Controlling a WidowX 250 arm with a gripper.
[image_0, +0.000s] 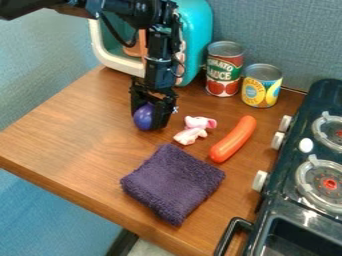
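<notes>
The black gripper (151, 119) hangs down over the upper middle of the wooden table, low at the tabletop. A purple round object (144, 117) sits between its two fingers, which stand on either side of it; whether both press on it I cannot tell. Just right of the gripper lies a small pink and white plush toy (193, 130). An orange sausage (233, 139) lies slanted to the right of the toy. Nearer the camera, a folded dark purple cloth (174, 183) rests flat on the table (73, 135).
Two cans, one red and green (224, 69) and one yellow and blue (262, 85), stand near the back wall. Behind the arm is a teal and white toy appliance (195, 37). A dark toy stove (294, 185) with white knobs borders the right side.
</notes>
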